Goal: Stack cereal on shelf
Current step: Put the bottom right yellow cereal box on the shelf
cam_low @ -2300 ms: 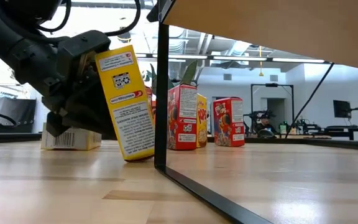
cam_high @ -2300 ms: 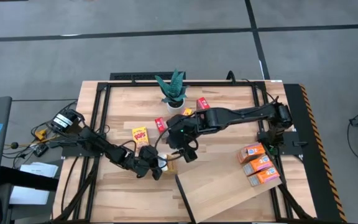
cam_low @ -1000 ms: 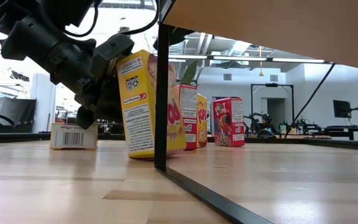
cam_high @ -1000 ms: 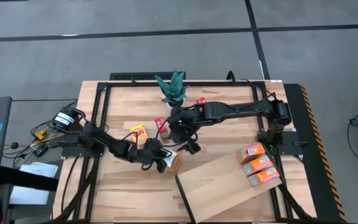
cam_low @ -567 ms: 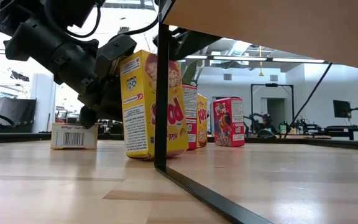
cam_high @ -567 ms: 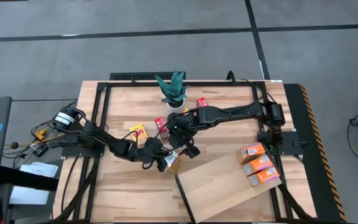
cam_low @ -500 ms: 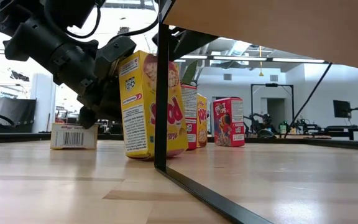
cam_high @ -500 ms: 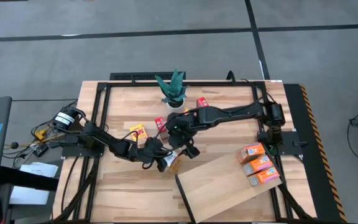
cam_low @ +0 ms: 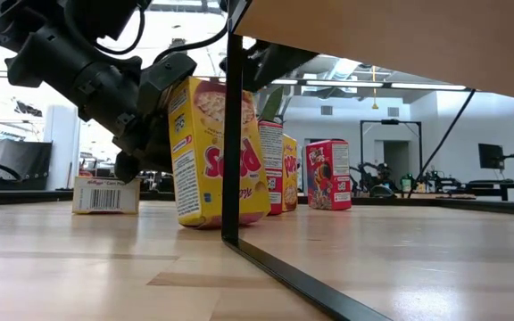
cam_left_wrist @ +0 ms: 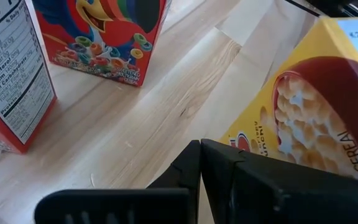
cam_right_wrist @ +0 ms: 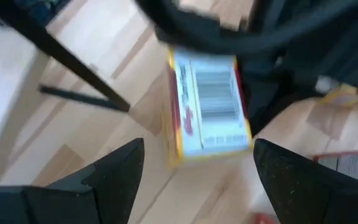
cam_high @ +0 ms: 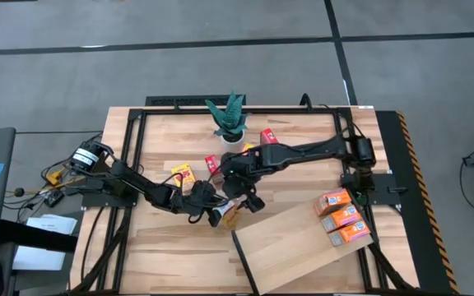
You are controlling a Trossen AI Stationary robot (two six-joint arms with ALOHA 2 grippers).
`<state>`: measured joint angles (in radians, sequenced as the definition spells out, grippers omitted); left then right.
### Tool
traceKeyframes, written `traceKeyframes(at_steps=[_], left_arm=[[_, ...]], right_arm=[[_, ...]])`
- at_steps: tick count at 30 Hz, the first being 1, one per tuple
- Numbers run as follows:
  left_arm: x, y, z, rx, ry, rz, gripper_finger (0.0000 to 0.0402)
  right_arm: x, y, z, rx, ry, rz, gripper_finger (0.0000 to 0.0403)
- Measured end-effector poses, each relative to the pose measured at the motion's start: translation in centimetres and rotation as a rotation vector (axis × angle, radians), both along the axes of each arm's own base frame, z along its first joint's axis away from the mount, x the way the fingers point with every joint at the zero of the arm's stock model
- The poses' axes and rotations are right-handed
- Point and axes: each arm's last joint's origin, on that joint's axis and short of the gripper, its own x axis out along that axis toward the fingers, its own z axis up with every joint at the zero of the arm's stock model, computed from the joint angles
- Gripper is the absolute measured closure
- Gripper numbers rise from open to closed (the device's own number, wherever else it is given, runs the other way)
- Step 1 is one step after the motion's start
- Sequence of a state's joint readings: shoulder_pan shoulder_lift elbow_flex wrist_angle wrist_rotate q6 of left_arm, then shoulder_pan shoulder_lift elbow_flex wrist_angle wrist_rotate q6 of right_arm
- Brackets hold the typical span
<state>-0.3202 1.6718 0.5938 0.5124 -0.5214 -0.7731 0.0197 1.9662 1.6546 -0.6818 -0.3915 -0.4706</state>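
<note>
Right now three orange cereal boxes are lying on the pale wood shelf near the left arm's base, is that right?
Not quite. The three orange cereal boxes do lie on the shelf, but beside the right arm's base, not the left's. The high view shows it.

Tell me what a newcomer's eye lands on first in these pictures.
The yellow cereal box standing mid-table by the shelf's dark edge, with the shut left gripper pressed against it and the open right gripper poised just above. Next, three orange boxes lying in a row on the pale shelf at the table's right.
</note>
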Motion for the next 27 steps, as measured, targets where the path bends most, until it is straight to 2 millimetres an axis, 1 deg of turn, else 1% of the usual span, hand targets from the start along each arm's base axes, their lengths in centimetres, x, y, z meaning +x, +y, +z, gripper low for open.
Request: traceKeyframes(at_steps=[8,10,14,19,27], left_arm=[[0.0,0.0,0.0,-0.002,-0.007,0.010,0.0401],[0.0,0.0,0.1,-0.003,-0.010,0.011,0.0401],[0.0,0.0,0.1,-0.004,-0.014,0.011,0.0401],[0.1,0.0,0.1,-0.005,-0.016,0.011,0.0401],[0.1,0.0,0.1,-0.003,-0.020,0.009,0.0401]], right_arm=[[0.6,0.0,0.4,0.022,-0.052,-0.050,0.0070],[0.6,0.0,0.4,0.024,-0.053,-0.052,0.0064],[0.8,0.3,-0.6,0.029,-0.013,-0.055,0.0049],[0.9,0.6,-0.3,0.020,-0.034,-0.063,0.0031],[0.8,0.8,-0.4,0.015,-0.022,-0.061,0.0037]])
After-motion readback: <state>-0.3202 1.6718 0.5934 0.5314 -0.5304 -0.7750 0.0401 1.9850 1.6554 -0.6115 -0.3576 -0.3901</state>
